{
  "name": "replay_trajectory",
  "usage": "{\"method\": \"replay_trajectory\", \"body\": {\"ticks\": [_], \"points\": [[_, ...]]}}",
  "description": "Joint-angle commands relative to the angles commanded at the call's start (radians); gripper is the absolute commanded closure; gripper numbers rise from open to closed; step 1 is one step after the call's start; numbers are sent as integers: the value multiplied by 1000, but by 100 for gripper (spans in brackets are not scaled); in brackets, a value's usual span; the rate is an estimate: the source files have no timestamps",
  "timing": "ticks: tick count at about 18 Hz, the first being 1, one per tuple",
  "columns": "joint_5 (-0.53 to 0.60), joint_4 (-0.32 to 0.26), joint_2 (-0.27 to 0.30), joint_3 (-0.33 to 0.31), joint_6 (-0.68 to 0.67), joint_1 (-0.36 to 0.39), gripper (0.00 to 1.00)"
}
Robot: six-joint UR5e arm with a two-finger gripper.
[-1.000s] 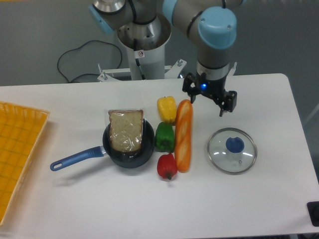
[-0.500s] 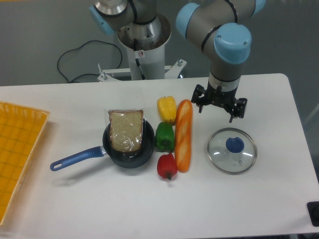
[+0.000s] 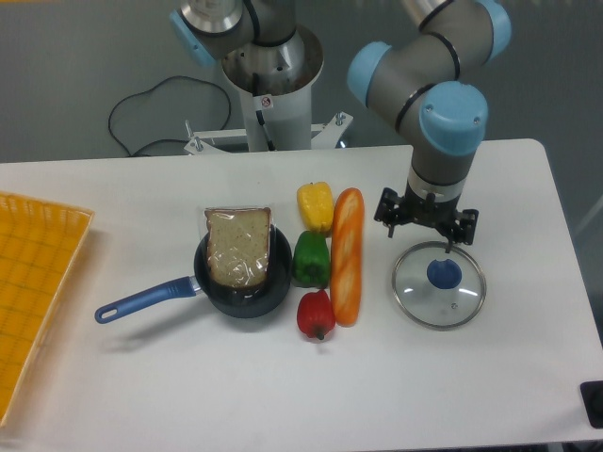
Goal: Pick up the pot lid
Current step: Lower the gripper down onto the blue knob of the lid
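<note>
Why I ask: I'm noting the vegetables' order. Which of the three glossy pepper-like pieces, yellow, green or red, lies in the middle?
The glossy green piece, beside the black pan: it lies between the yellow one and the red one.

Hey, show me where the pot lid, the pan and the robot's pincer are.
Pot lid (image 3: 444, 274): fixed camera view, on its blue knob.
Pan (image 3: 147, 299): fixed camera view, on its blue handle.
Pincer (image 3: 425, 227): fixed camera view, midway between its fingertips.

arm (image 3: 382, 66) bent, reaching in from top; jaws pointing down, spread apart
</note>
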Motion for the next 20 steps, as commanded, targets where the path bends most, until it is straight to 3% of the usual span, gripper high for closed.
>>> {"method": "replay_trajectory", "body": {"ticks": [7, 11, 20], "points": [[0, 28, -37, 5, 2, 20, 0], [0, 75, -42, -23, 2, 20, 0], [3, 78, -66, -24, 3, 21, 0]]}}
